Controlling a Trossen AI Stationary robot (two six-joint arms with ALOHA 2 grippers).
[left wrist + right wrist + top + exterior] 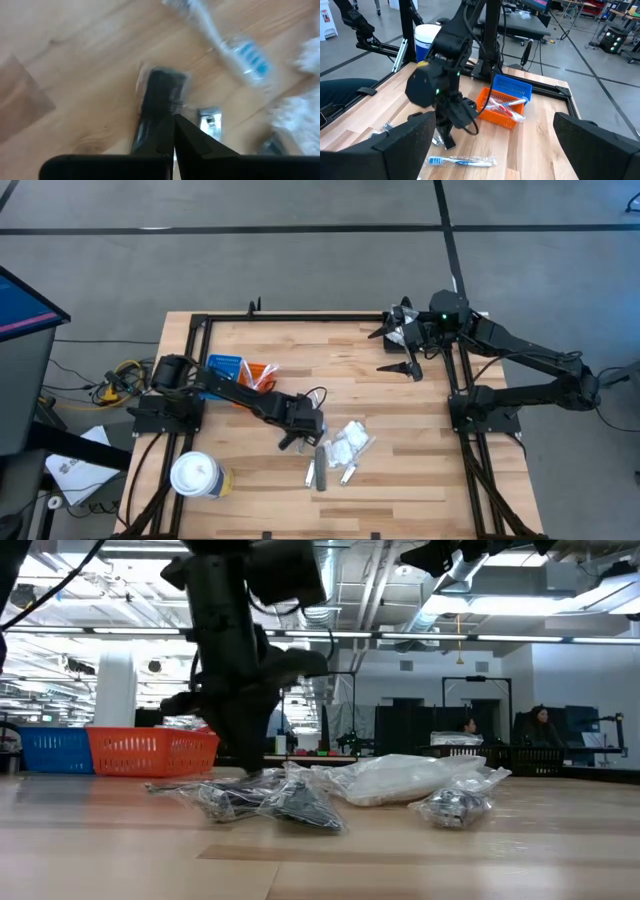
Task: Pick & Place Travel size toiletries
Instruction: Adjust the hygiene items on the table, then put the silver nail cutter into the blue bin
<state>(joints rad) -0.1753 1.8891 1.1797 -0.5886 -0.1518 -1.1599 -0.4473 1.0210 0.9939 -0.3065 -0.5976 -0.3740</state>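
Observation:
The toiletries lie in a loose heap point(345, 445) on the near middle of the table: crinkly clear packets with white contents point(400, 780), a blue-bristled toothbrush point(235, 45) and short dark grey sticks point(320, 465). My left gripper point(298, 442) is low at the heap's left edge, shut. Its tips point(173, 120) are over a wrapped dark grey stick point(160, 92) that lies flat on the wood. My right gripper point(398, 348) hovers wide open over the far right of the table, away from the heap. My left gripper's shut fingertips point(167, 125) come down from above onto one end of the wrapped dark grey stick point(157, 107). The fingers hide that spot. I cannot tell whether they touch the wrapper or have pinched any of it. The stick lies flat on the table.
Blue tray point(225, 367) and orange tray point(262, 373) sit side by side at the far left under my left arm; the orange one holds a packet point(505, 106). A big white lidded cup point(195, 475) stands at the near left corner. A black frame point(300, 317) borders the table.

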